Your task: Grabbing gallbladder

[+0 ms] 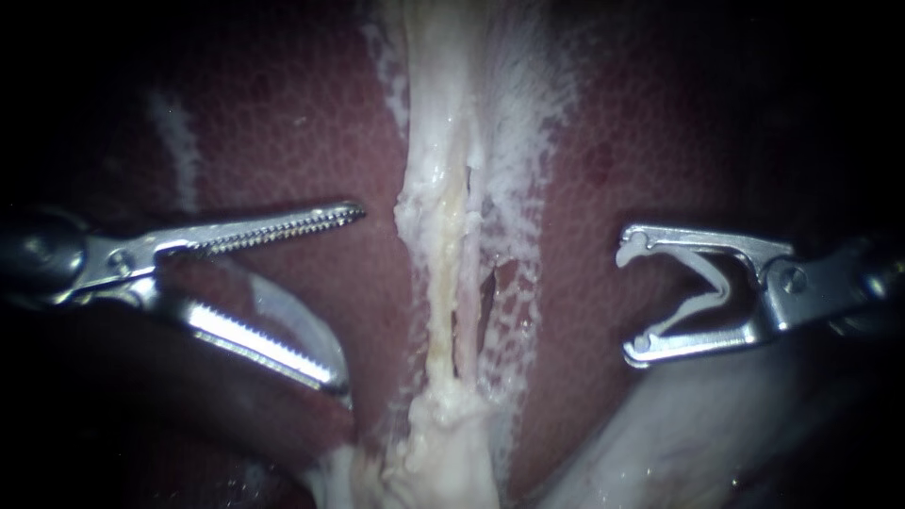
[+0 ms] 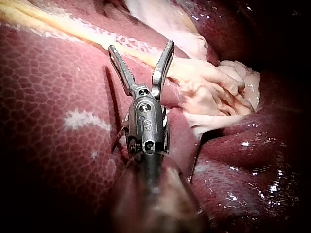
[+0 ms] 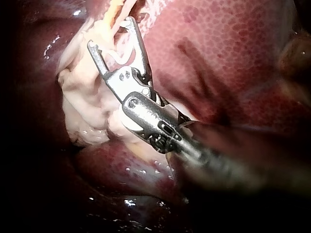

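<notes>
Evidently the left instrument [image 1: 353, 298] and right instrument [image 1: 626, 302] both gaped wide, the left empty and the right with a white clip in its jaws, so closing too low might have torn liver [image 1: 283, 141].

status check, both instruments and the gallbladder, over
Jaws open on left instrument and right instrument. Left holds nothing, right holds a white clip. Pale tissue band lies between them, untouched. Nothing in the way.

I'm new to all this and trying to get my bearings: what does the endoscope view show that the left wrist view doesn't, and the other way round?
Endoscope only: the right instrument, its pincer open with a white clip between the jaws, facing the left instrument. Left wrist only: glossy dark red folds beside the pale tissue. Both: the left instrument's open toothed pincer holding nothing, the pale strand ending in a crumpled lump, and the mottled liver.
</notes>
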Available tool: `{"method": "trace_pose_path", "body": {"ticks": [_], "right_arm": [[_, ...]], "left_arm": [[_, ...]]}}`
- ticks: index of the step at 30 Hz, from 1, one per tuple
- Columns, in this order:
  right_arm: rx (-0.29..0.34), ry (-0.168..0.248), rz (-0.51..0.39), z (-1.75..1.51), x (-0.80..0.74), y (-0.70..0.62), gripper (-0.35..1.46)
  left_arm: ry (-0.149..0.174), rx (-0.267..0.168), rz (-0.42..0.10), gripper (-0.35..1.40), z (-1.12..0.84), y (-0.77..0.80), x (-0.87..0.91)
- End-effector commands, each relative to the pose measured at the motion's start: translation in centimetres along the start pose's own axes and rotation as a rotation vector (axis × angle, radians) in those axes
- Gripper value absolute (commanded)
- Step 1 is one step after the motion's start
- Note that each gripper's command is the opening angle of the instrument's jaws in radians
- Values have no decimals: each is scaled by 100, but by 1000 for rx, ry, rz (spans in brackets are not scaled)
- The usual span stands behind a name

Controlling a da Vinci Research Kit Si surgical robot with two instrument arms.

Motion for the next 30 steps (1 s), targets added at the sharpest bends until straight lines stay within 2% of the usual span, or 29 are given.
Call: {"method": "trace_pose_path", "body": {"ticks": [1, 6, 14, 20, 30], "right_arm": [[0, 0, 0, 0, 0, 0, 59], [0, 0, 0, 0, 0, 0, 59], [0, 0, 0, 0, 0, 0, 59], [1, 0, 0, 0, 1, -1, 59], [1, 0, 0, 0, 1, -1, 59]], "left_arm": [[1, -3, 0, 94, 0, 0, 0], [3, -19, -21, 94, 1, 3, -1], [10, -73, -115, 83, 19, 7, -6], [29, -100, -186, 69, 31, 9, -9], [60, -133, -240, 61, 47, 24, -1]]}}
